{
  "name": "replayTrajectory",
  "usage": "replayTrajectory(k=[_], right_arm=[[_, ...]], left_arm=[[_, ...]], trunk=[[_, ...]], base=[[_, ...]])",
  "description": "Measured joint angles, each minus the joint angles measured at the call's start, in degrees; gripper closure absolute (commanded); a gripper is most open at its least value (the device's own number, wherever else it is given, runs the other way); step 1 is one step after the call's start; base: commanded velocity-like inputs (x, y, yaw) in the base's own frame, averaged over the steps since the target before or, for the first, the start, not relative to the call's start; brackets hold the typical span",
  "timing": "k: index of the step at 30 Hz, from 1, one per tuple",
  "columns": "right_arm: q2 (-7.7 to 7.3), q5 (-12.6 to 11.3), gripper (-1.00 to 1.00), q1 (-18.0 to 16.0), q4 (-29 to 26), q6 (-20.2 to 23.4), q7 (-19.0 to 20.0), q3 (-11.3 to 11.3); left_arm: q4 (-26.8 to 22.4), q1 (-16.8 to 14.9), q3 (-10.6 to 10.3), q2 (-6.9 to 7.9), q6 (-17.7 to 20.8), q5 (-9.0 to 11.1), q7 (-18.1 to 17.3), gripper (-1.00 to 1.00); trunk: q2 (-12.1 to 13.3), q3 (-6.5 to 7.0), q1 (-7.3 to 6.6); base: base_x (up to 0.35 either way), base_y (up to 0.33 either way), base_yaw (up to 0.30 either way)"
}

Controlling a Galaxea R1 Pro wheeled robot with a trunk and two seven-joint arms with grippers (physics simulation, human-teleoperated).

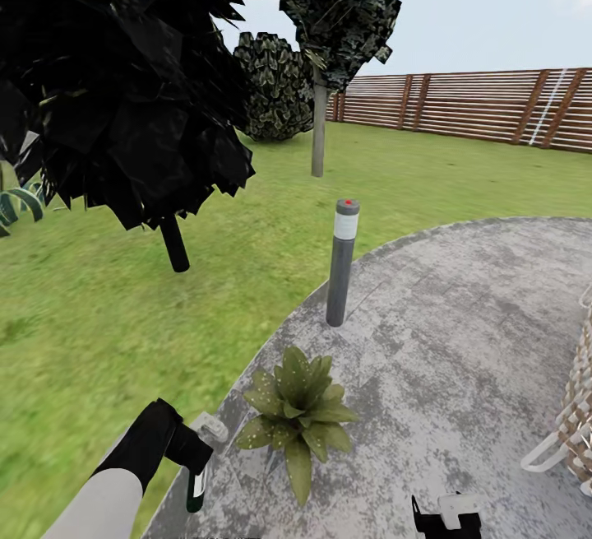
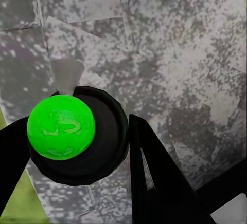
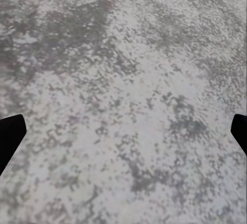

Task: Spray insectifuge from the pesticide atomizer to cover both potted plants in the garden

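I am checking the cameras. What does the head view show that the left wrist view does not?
Head view alone: the grey bollard lamp, trees and the wooden fence. Left wrist view alone: the bottle's bright green round top between the dark fingers. Both show the stone patio and the pesticide atomizer held in the left tool.

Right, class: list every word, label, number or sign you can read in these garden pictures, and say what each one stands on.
None can be read.
White label strip on the pesticide atomizer, held in the left gripper: too small and blurred to read any text.
Pale band near the top of the bollard lamp: plain, no lettering visible.
Green ball-shaped part in the left wrist view: faint raised marks, not legible.
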Motion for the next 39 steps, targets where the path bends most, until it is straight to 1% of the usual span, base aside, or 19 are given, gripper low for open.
replayTrajectory(k=[12, 19, 23, 24, 25, 26, 27, 28, 29, 30, 31, 32, 35, 37, 39], right_arm=[[0.00, 0.04, -1.00, 0.01, -0.02, -0.01, 0.04, 0.08], [0.00, 0.00, -1.00, 0.01, 0.00, 0.00, 0.05, 0.06], [0.00, -0.02, -1.00, 0.01, 0.00, 0.00, 0.05, 0.02], [0.03, 0.00, -1.00, 0.01, -0.01, 0.00, 0.05, 0.08], [0.02, 0.00, -1.00, 0.01, 0.00, 0.00, 0.05, 0.06], [0.02, 0.01, -1.00, 0.01, 0.00, 0.00, 0.05, 0.07], [0.00, 0.00, -1.00, 0.01, 0.00, 0.00, 0.06, 0.07], [0.00, 0.00, -1.00, 0.01, 0.00, 0.00, 0.06, 0.07], [0.00, 0.00, -1.00, 0.01, 0.00, 0.00, 0.06, 0.07], [0.01, 0.00, -1.00, 0.01, 0.00, 0.00, 0.06, 0.06], [0.02, 0.00, -1.00, 0.01, 0.00, 0.00, 0.06, 0.05], [0.01, 0.00, -1.00, 0.01, 0.00, 0.00, 0.06, 0.04], [0.00, -0.04, -1.00, 0.01, 0.00, 0.00, 0.06, 0.00], [0.00, -0.08, -1.00, 0.01, 0.00, 0.00, 0.06, -0.02], [-0.01, -0.08, -1.00, 0.01, 0.00, 0.00, 0.06, -0.02]], left_arm=[[0.02, -0.02, 0.00, -0.01, 0.09, -0.07, 0.02, 1.00], [0.00, -0.01, 0.02, -0.02, 0.08, -0.09, -0.07, 1.00], [-0.02, -0.11, -0.31, 0.18, -0.04, -0.08, -0.54, 1.00], [-0.08, -0.75, -0.88, 0.86, 0.10, -0.75, -5.67, 1.00], [-0.25, -0.83, -1.97, 1.10, 0.06, -1.34, -8.33, 1.00], [-0.86, -0.87, -3.80, 1.40, -0.02, -2.16, -11.01, 1.00], [-2.80, -0.90, -8.18, 2.51, -0.01, -3.09, -16.66, 1.00], [-3.35, -0.90, -9.47, 3.01, -0.05, -3.33, -18.84, 1.00], [-3.78, -0.91, -10.90, 3.71, -0.13, -3.53, -21.83, 1.00], [-3.98, -0.92, -11.70, 4.16, -0.18, -3.63, -23.62, 1.00], [-4.18, -0.98, -13.04, 4.67, -0.20, -3.78, -26.19, 1.00], [-4.26, -1.12, -14.20, 4.86, -0.17, -4.14, -27.23, 1.00], [-4.27, -1.39, -17.34, 4.89, -0.07, -5.42, -28.39, 1.00], [-4.31, -2.24, -19.61, 4.30, 0.31, -6.33, -30.63, 1.00], [-4.26, -3.80, -21.02, 4.03, 0.62, -6.99, -32.44, 1.00]], trunk=[[0.00, 0.00, -0.01], [0.00, 0.00, 0.00], [0.00, 0.00, 0.00], [0.00, 0.00, 0.00], [0.00, 0.00, 0.00], [0.00, 0.00, 0.00], [0.00, 0.00, 0.00], [0.00, 0.00, 0.00], [0.00, 0.00, 0.00], [0.00, 0.00, 0.00], [0.00, 0.00, 0.00], [0.00, 0.00, 0.00], [0.00, 0.00, 0.00], [0.00, 0.00, 0.00], [0.00, 0.00, 0.00]], base=[[0.017, -0.257, 0.015], [0.010, -0.025, 0.058], [0.000, -0.001, 0.006], [0.000, 0.000, 0.000], [0.000, 0.000, 0.000], [0.000, 0.000, 0.000], [0.000, 0.000, 0.000], [0.000, 0.000, 0.000], [0.000, 0.000, 0.000], [0.000, 0.000, 0.000], [0.000, 0.000, 0.000], [0.000, 0.000, 0.000], [0.000, 0.000, 0.000], [0.000, 0.000, 0.000], [0.000, 0.000, 0.000]])
